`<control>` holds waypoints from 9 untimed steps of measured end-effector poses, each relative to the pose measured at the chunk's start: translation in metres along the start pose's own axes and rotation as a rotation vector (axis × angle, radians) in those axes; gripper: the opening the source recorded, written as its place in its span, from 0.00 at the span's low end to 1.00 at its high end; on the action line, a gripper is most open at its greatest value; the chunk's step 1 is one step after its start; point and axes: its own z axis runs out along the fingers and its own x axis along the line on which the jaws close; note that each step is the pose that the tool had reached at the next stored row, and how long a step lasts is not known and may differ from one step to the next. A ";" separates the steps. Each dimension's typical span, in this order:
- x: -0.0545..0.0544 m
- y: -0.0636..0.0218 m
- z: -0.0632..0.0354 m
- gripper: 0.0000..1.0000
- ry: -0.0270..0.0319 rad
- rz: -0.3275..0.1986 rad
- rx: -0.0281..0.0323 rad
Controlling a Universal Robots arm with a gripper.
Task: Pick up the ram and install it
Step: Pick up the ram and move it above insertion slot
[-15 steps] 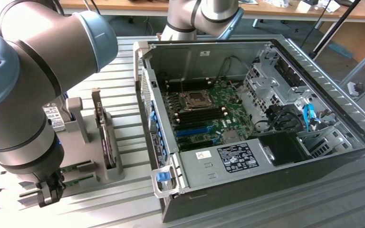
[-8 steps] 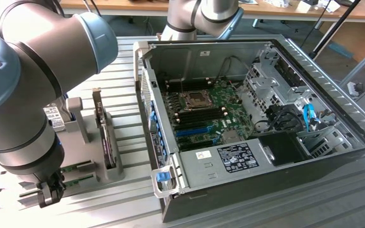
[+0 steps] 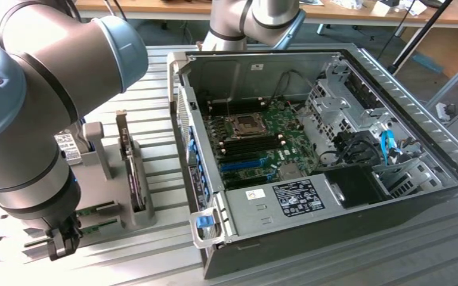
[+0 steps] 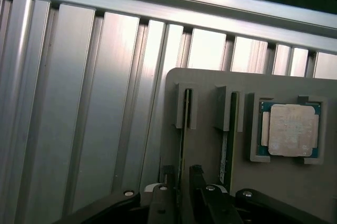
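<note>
A large grey robot arm (image 3: 38, 119) leans over a table of aluminium slats (image 4: 79, 103). Beside it, on the exterior view's right, lies an open computer case (image 3: 245, 68). A flat grey holder (image 4: 210, 84) rests on the slats.

The ram (image 4: 182, 129), a thin green stick, stands on edge in one holder slot. A second ram stick (image 4: 227, 140) sits in the neighbouring slot. A processor chip (image 4: 290, 129) lies in a recess just beyond that.

The gripper (image 4: 179, 203) hangs low over the holder. Its jaws are parted and straddle the middle of the ram, holding nothing.

Risks, as a judgement: the jaws sit at the middle of the stick, not one end. A crooked grip could tilt the board, so it may jam in the slot or slip out. The neighbouring stick is close enough for the outer finger to clip it. A crooked hold would also make seating it in the motherboard slots (image 3: 253, 143) harder.

The ram's long axis lies level with the table. It points away from the gripper toward the holder's far edge, parallel to its twin.
</note>
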 end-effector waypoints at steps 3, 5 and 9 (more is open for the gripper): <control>0.000 0.0000 0.0000 0.18 0.0000 0.000 0.0000; 0.000 0.0000 0.0000 0.13 0.0000 0.000 0.0000; 0.000 0.0000 0.0000 0.13 0.0000 0.000 0.0000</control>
